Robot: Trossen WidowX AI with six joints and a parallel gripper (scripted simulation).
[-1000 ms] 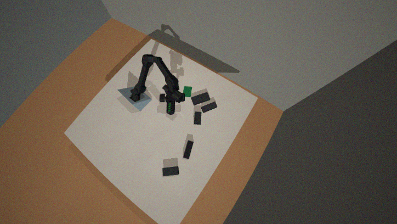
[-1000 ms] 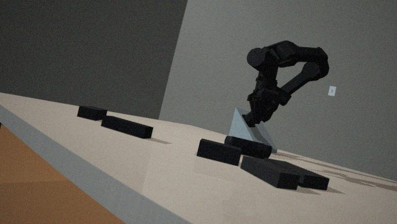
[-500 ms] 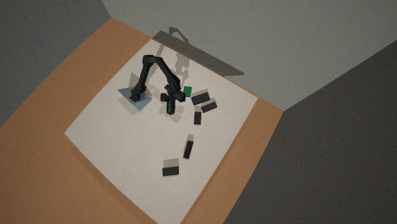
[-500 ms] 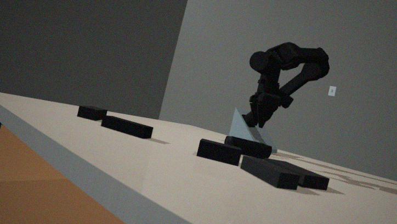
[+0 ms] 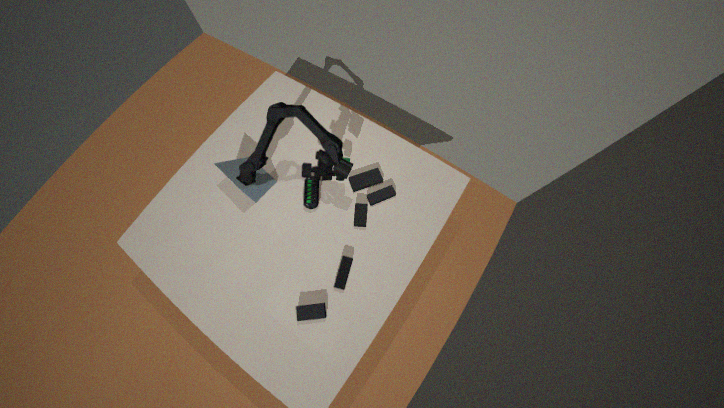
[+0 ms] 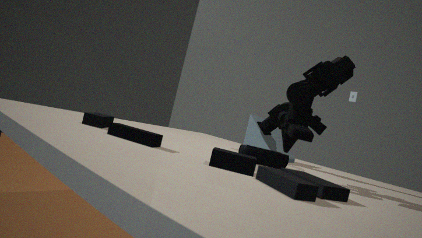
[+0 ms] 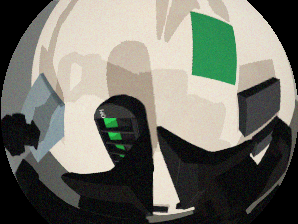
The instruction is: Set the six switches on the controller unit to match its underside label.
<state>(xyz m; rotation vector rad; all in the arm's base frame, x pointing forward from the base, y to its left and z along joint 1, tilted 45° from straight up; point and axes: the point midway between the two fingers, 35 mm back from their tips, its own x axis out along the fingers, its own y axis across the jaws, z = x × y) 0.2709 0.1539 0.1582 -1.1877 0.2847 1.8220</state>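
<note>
My top camera looks down from high and far off; my low side camera looks across the bench. My wrist camera looks down close past the gripper. All share the bench under it.

White lettering, apparently "ON", on controller unit, near rounded end; switch numbers unreadable
</note>
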